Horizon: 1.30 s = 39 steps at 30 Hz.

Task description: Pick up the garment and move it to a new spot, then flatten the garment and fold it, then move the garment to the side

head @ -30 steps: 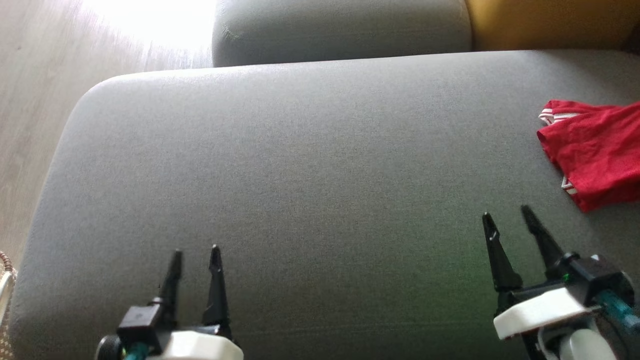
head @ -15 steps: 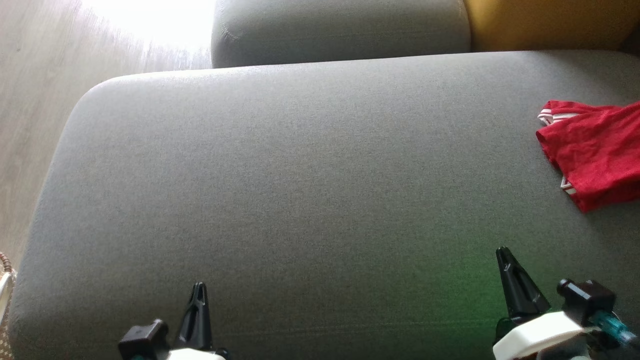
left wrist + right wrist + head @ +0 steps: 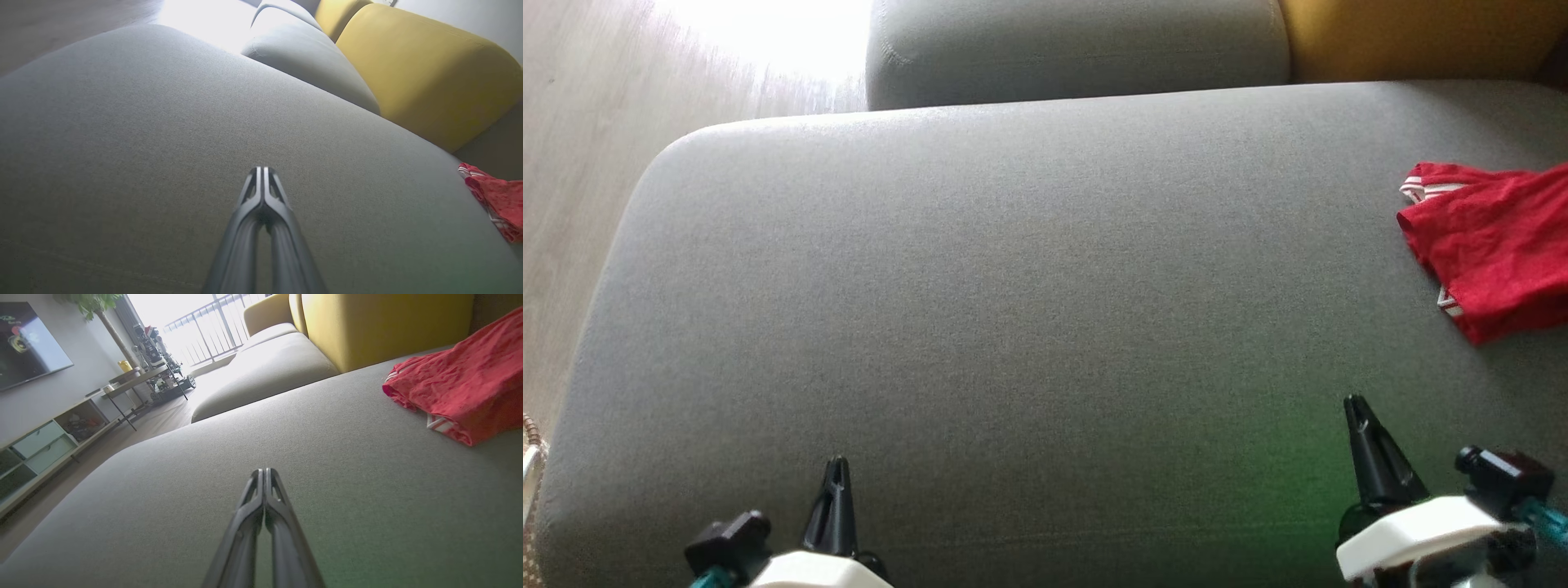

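The left end effector (image 3: 836, 469) at 7 o'clock and the right end effector (image 3: 1356, 408) at 5 o'clock each have their fingers pressed together, gripping nothing, tips pointing across the grey sofa cushion (image 3: 1013, 286). The red garment (image 3: 1494, 245) lies folded at 3 o'clock on that cushion, apart from both.

The left end effector (image 3: 836, 472) and right end effector (image 3: 1356, 407) share long tapering black fingers (image 3: 1378, 469), a glossy white housing (image 3: 1413, 527), a black block (image 3: 1499, 474) and a teal fitting (image 3: 1545, 516).
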Available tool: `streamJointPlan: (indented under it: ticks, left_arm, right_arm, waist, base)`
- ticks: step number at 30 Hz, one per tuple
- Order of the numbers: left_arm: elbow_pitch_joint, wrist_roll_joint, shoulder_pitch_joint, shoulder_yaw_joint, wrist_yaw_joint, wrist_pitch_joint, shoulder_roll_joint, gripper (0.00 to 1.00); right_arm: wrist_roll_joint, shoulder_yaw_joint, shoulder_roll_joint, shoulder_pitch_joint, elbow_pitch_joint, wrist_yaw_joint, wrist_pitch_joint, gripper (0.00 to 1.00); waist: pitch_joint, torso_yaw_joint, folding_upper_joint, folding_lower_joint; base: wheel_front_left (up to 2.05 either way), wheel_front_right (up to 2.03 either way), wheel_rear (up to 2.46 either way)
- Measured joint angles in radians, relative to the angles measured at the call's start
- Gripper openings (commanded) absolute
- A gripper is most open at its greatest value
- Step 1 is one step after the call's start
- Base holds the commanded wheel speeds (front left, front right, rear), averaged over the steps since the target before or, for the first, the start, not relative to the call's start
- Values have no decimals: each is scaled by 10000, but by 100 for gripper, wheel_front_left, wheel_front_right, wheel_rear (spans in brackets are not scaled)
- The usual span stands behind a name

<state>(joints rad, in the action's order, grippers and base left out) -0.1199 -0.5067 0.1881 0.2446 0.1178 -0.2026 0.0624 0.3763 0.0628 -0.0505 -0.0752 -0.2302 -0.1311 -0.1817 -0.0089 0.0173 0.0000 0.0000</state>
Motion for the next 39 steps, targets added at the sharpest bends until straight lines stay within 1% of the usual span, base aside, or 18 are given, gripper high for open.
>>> streamJointPlan:
  ticks: [7,11,16,31,32,39]
  left_arm:
    - [-123,-805,-170,-102,-211,173,10,0]
    - [-142,-1149,-185,-251,-230,228,13,0]
    - [-190,-1712,-397,-330,-397,351,31,0]
    - [-433,-3409,-598,-673,-669,711,50,0]
    - [-451,-3519,-635,-696,-750,775,52,0]
    - [-529,-4414,-922,-970,-947,968,69,0]
  right_arm:
    - [844,36,2,74,-10,0,163,0]
    - [1200,52,2,76,-21,0,251,0]
    - [1799,90,2,109,-38,0,431,0]
    - [3595,228,4,291,-94,0,867,0]
    - [3726,230,4,294,-107,0,871,0]
    - [4675,270,4,496,-155,0,1127,0]
  waist:
    - [8,-12,0,0]
    - [12,-17,0,0]
    - [18,-25,0,0]
    - [36,-51,0,0]
    - [37,-53,0,0]
    - [47,-66,0,0]
  base:
    - [0,0,0]
    - [0,0,0]
    - [0,0,0]
    - [0,0,0]
    - [0,0,0]
    - [0,0,0]
